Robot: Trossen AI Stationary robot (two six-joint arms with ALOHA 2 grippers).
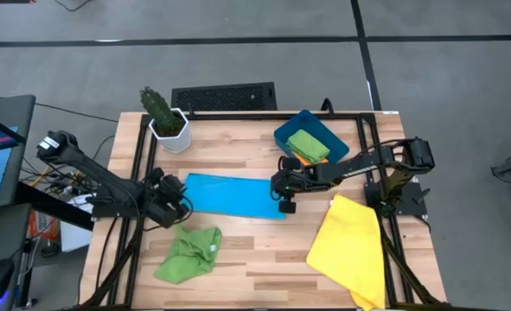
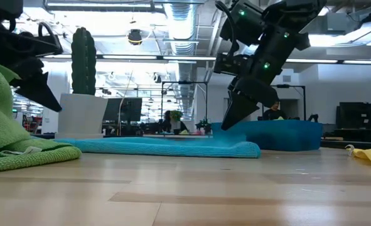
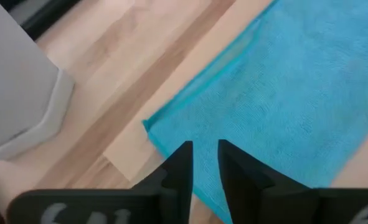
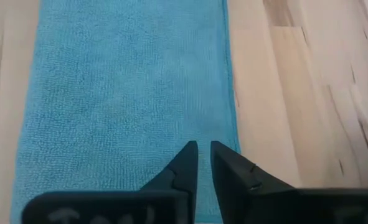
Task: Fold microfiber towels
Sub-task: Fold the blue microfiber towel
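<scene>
The light blue towel (image 1: 233, 196) lies folded flat in a long strip on the table's middle; it also shows in the low view (image 2: 166, 147). My left gripper (image 1: 179, 206) hangs just above its left end (image 3: 246, 106), fingers nearly together and empty. My right gripper (image 1: 283, 199) hangs just above its right end (image 4: 127, 81), fingers nearly together and empty; in the low view (image 2: 230, 120) its tips are clear of the cloth. A green towel (image 1: 190, 253) lies crumpled at the near left. The yellow towel (image 1: 350, 246) lies at the near right, over the table's edge.
A blue bin (image 1: 311, 138) at the far right holds a folded green towel (image 1: 308, 143) on an orange one (image 1: 304, 158). A white pot with a cactus (image 1: 164, 121) stands at the far left. A dark frame (image 1: 137, 173) runs along the table's sides.
</scene>
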